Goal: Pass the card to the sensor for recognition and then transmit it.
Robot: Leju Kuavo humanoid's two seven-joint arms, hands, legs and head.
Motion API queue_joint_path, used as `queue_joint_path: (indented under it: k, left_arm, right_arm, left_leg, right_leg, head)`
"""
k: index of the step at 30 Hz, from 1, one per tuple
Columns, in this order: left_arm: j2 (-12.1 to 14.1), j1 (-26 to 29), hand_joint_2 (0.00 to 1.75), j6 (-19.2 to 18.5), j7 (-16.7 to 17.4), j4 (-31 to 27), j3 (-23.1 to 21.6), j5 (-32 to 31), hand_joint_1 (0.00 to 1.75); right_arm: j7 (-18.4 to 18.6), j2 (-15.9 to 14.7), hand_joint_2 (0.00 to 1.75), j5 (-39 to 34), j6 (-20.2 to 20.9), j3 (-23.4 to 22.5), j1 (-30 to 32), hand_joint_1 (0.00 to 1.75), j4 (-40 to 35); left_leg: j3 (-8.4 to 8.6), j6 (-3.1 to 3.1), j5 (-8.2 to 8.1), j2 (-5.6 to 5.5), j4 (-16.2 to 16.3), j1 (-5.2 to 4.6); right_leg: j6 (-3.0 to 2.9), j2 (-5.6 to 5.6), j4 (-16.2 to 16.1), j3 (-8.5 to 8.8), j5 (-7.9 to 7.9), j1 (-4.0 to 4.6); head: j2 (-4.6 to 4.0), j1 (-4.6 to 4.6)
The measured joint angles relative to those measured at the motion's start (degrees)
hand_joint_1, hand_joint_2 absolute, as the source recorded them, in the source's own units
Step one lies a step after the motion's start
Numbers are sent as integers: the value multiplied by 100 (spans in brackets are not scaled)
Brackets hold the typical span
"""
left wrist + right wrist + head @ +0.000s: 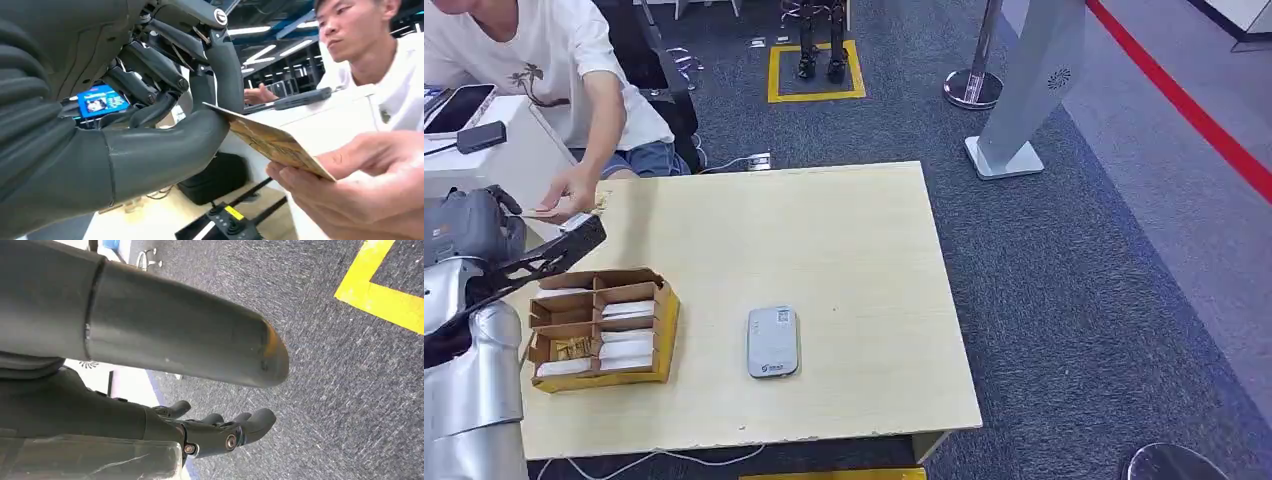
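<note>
1. Left hand (165,120): raised at the table's far left corner. In the left wrist view the card (270,142) is pinched between the thick grey thumb and the dark fingers (227,65) above it.
2. Card: tan, with a printed face, tilted, held in the air. Its free end lies in the person's hand (360,190), thumb on top and fingers beneath, so both hands touch it at once. In the head view the card is too small to make out clearly between the two hands.
3. Person (544,70): white T-shirt, seated behind the far left corner of the table (844,250), one arm stretched out to the robot's left hand.
4. Right hand (220,432): hangs over the grey carpet, holding nothing; its dark fingers are slightly curled and apart from the thumb.
5. Sensor (773,342): a flat grey reader lying flat on the table near the front edge, well apart from the card.
6. Cardboard tray (602,328): divided into compartments, standing left of the sensor; several compartments hold white cards and one holds tan ones.
7. White box (484,150) with a phone (460,108) on it stands beside the person, off the table's left side.
8. Yellow floor marking (816,72) lies beyond the table on the carpet.
</note>
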Motion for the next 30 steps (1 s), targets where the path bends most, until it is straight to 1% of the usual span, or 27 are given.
queue_joint_path:
  k: [1,2,3,6,7,12,15,18,22,24,25,26,28,30]
  left_arm:
    - [-11,-16,175,2,-4,22,0,0,161]
    - [-20,-33,175,7,-11,39,0,0,161]
    - [-31,-48,175,11,-20,52,0,0,0]
    - [-74,-76,175,48,-44,55,0,2,0]
    - [-92,-82,0,77,-44,55,0,2,0]
    - [-199,-88,0,138,-70,50,2,57,0]
    - [-289,-69,0,153,-157,-9,7,249,0]
    - [-398,29,0,188,-254,-197,28,562,0]
    - [-597,318,0,188,-352,-575,28,1056,0]
    - [-746,586,0,201,-378,-860,28,1518,0]
    - [-822,712,175,208,-411,-1005,28,1710,0]
    - [-916,859,175,219,-446,-1144,28,1934,0]
    - [-1102,1187,175,275,-555,-1474,28,2590,0]
    - [-1393,1612,175,345,-647,-1863,11,3142,0]
  right_arm:
    - [0,-2,0,0,0,0,0,0,0]
    - [0,0,0,0,0,0,0,0,2]
    - [0,0,0,0,0,2,0,0,2]
    - [-2,0,0,0,-7,2,0,0,4]
    - [-2,0,0,0,-9,2,0,0,4]
    - [9,0,0,0,-11,0,1,0,7]
    - [33,0,0,-2,-11,0,2,0,7]
    - [35,0,0,-2,-9,-9,5,0,7]
    - [46,2,0,-4,-9,-61,5,0,7]
    - [52,7,0,-4,-11,-103,5,0,7]
    - [55,7,0,-4,-11,-122,7,0,7]
    - [74,9,0,-7,-18,-140,6,0,7]
    - [101,24,0,-11,-44,-214,7,0,7]
    - [144,44,0,-15,-61,-282,9,0,4]
  left_leg:
    - [0,0,0,0,0,0]
    - [0,0,0,1,0,1]
    - [0,0,0,2,0,1]
    - [0,0,0,2,0,1]
    - [0,0,0,1,0,1]
    - [-1,0,0,0,0,0]
    - [-2,0,0,0,0,0]
    - [-2,0,0,0,0,0]
    - [-2,2,-2,1,0,-1]
    - [-1,3,-4,1,0,-1]
    - [-1,3,-4,1,0,-1]
    - [-1,3,-5,1,0,-1]
    - [-1,5,-8,5,0,-1]
    - [0,3,-11,6,0,-2]
  right_leg:
    - [0,0,0,0,0,0]
    - [0,1,0,-1,0,0]
    - [0,2,0,-1,0,0]
    - [0,2,1,-1,0,0]
    - [0,1,1,-1,0,0]
    - [0,0,1,-1,0,0]
    - [1,0,1,1,0,0]
    - [1,0,0,1,1,0]
    - [1,1,0,0,0,-1]
    - [2,1,0,0,-1,-1]
    - [2,1,0,0,-1,-1]
    - [2,1,-1,0,-2,-1]
    - [2,4,-1,-1,-3,-1]
    - [4,6,-2,-1,-5,-1]
  head:
    - [0,0]
    - [0,0]
    - [0,0]
    - [0,0]
    - [0,0]
    - [0,0]
    - [0,0]
    - [0,0]
    - [0,0]
    - [0,-2]
    - [0,-2]
    - [0,2]
    - [0,-9]
    - [0,-4]
